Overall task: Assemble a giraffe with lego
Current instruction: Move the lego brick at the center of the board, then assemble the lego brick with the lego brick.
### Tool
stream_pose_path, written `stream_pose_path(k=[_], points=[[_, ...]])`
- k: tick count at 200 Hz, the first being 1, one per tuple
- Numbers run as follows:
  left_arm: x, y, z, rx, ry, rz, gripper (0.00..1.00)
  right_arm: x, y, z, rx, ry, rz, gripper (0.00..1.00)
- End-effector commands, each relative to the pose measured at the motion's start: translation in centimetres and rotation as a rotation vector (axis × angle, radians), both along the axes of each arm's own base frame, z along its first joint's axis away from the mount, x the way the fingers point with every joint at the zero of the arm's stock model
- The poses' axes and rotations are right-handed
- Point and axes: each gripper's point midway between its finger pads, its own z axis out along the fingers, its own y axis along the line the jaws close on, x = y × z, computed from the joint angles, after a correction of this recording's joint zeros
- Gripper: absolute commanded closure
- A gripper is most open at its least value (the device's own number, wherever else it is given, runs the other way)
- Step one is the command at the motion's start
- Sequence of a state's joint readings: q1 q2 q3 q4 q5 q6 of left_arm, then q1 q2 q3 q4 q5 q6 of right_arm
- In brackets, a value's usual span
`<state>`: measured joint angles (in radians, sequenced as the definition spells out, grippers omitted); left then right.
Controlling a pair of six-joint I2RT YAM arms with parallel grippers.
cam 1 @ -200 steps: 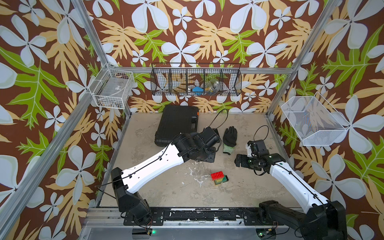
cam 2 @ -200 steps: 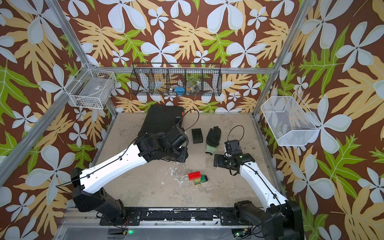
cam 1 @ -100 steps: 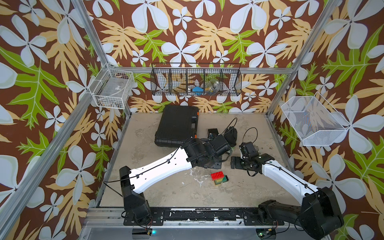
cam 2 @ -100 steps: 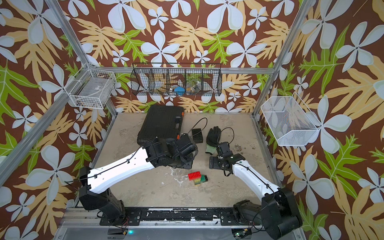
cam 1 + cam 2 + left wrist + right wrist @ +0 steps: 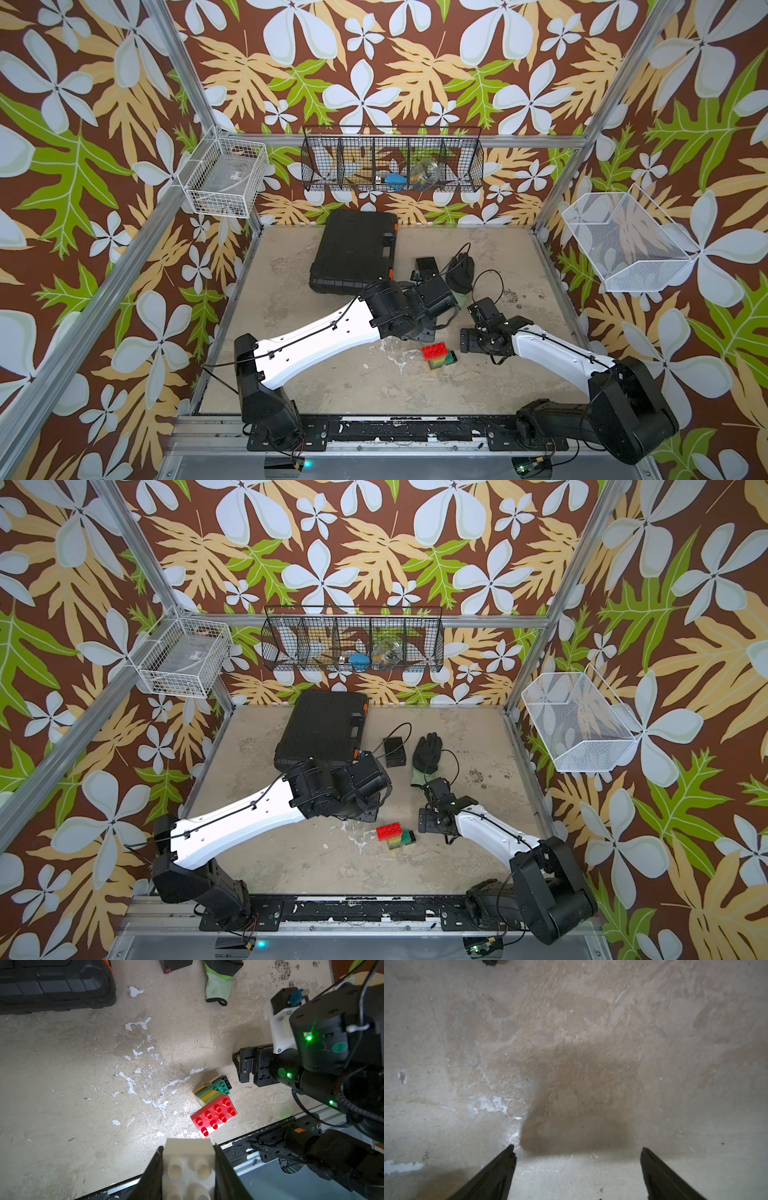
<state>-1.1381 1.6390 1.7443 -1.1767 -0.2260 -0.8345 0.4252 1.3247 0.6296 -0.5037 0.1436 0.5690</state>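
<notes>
The joined lego figure, the giraffe (image 5: 438, 358) (image 5: 395, 835), sits on the table between my two arms. In the left wrist view its red brick (image 5: 214, 1118) is on top, above lime-and-yellow layers (image 5: 205, 1094), a dark green brick (image 5: 222, 1087) and a black one (image 5: 225, 1080). My left gripper (image 5: 188, 1147) is shut on a white brick (image 5: 189, 1167), held above the table beside the figure. My right gripper (image 5: 577, 1149) (image 5: 467, 340) stands open over bare table just right of the figure, with nothing between its fingers.
A black case (image 5: 355, 249) lies at the back, with a small black box (image 5: 427, 264) and a black-and-green glove (image 5: 460, 270) beside it. Wire baskets hang on the back wall (image 5: 392, 160) and both side walls (image 5: 224, 176) (image 5: 623, 241).
My left arm has moved slightly nearer, carrying the white brick toward the figure. My right arm has come down, close to the figure. Both grippers kept their state.
</notes>
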Motion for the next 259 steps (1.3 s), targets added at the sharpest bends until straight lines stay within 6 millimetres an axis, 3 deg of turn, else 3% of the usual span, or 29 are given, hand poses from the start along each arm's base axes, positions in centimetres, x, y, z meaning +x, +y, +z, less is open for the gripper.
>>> stream_pose_path(k=[1, 74, 131, 184, 215, 259], points=[[0.2, 0.5, 0.1, 0.018, -0.027, -0.021, 0.91, -0.3, 0.0, -0.2, -0.037, -0.003, -0.006, 0.04], [-0.1, 1.2, 0.0, 0.023, -0.041, -0.045, 0.91, -3.5, 1.6, -1.3, -0.021, 0.033, 0.010, 0.04], [-0.5, 1.2, -0.5, 0.014, -0.022, -0.051, 0.91, -5.1, 4.4, -1.5, 0.021, 0.040, 0.058, 0.04], [-1.1, 0.8, -2.3, 0.013, 0.027, -0.058, 0.91, -6.1, 5.1, -1.4, 0.058, 0.045, 0.085, 0.04], [-1.5, 0.4, -3.6, 0.032, 0.059, -0.083, 0.91, -5.9, 4.9, 0.5, 0.091, -0.012, 0.079, 0.04], [-1.6, -2.3, -3.6, 0.040, 0.048, -0.104, 0.92, -4.4, 4.1, 6.1, 0.228, -0.163, 0.031, 0.02]])
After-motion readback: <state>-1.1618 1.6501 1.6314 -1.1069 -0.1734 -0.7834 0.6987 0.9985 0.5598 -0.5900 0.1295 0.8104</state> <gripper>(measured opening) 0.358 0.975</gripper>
